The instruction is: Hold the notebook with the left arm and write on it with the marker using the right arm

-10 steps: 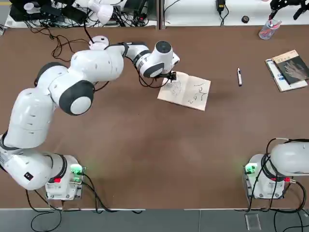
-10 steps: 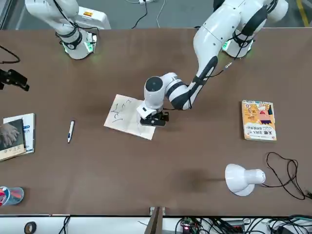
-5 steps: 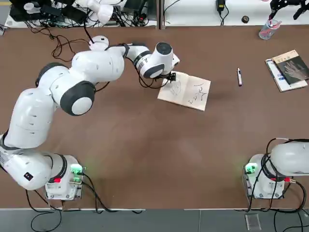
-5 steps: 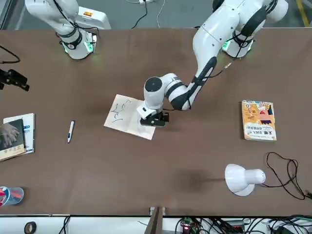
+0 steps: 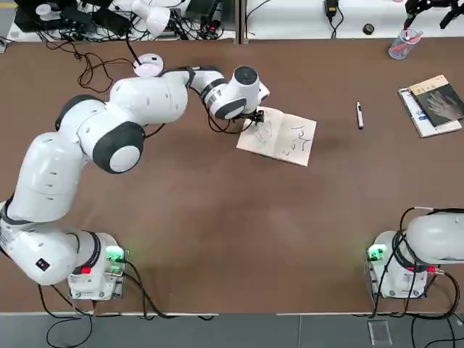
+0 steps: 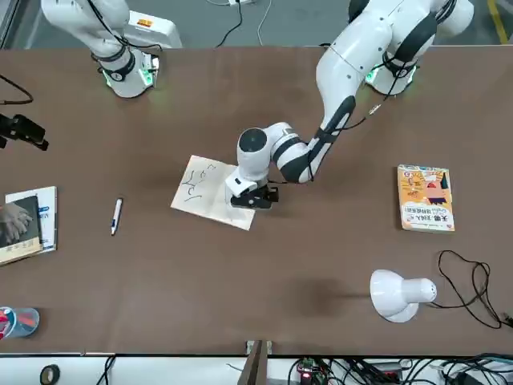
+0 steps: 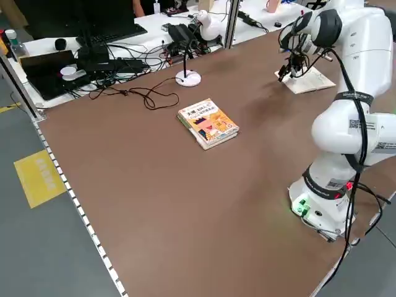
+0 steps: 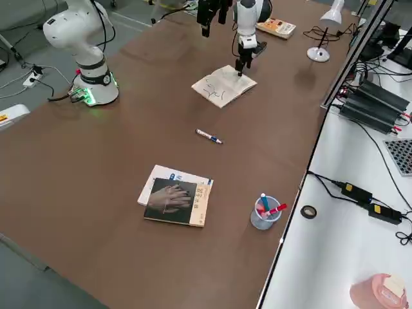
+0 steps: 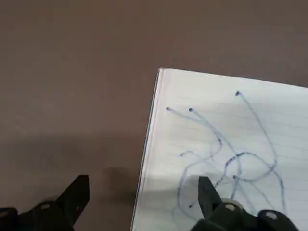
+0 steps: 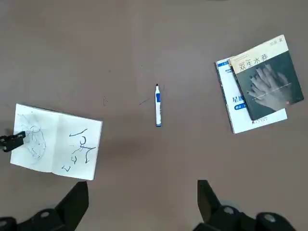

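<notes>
The notebook (image 5: 278, 135) lies open on the table, its white pages marked with thin scribbles (image 9: 226, 159). My left gripper (image 9: 142, 192) hangs low over the notebook's left edge (image 6: 210, 191) and is open. One finger (image 9: 204, 190) is over the page and the other (image 9: 79, 190) is over bare table. I cannot tell whether they touch. The marker (image 5: 359, 114) lies alone on the table to the right of the notebook (image 10: 157, 111). My right arm (image 5: 435, 239) stays reached out, its gripper (image 10: 142, 202) open, empty and high above the table.
A dark-covered book on a white one (image 5: 435, 101) lies at the far right, with a clear cup of pens (image 5: 400, 45) behind it. An orange-yellow book (image 6: 426, 197), a white lamp (image 6: 401, 293) and loose cables (image 6: 473, 285) occupy my left side.
The left arm has shifted very slightly while its gripper stays over the notebook's edge. Marker, notebook and right arm are where they were.
</notes>
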Robot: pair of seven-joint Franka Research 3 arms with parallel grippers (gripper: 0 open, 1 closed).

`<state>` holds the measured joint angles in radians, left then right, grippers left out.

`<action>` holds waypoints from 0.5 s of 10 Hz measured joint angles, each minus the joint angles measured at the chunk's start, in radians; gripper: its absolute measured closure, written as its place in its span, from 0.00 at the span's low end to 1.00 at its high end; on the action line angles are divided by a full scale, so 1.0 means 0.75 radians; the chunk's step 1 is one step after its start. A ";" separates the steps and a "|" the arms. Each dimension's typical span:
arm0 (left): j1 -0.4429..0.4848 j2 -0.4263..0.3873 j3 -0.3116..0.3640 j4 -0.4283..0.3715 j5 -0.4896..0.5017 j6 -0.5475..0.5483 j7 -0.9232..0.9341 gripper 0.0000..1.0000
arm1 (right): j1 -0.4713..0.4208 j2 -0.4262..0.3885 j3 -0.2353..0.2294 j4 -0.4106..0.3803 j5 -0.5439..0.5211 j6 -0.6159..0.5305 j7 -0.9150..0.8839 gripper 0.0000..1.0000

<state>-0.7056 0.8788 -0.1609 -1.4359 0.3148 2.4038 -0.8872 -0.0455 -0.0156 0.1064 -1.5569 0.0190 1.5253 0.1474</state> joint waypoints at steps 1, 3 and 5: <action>0.000 0.005 0.002 0.000 0.000 0.003 0.000 0.00 | 0.000 0.000 0.000 0.000 0.000 0.000 0.000 0.00; -0.001 0.013 0.013 0.000 0.002 0.010 0.000 0.00 | 0.001 0.000 0.001 -0.001 0.000 0.005 -0.001 0.00; -0.001 0.021 0.018 0.001 0.024 0.023 0.000 0.00 | 0.002 0.000 0.002 -0.008 0.000 0.008 -0.003 0.00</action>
<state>-0.7063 0.8949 -0.1471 -1.4352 0.3328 2.4208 -0.8870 -0.0442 -0.0155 0.1077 -1.5632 0.0191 1.5314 0.1452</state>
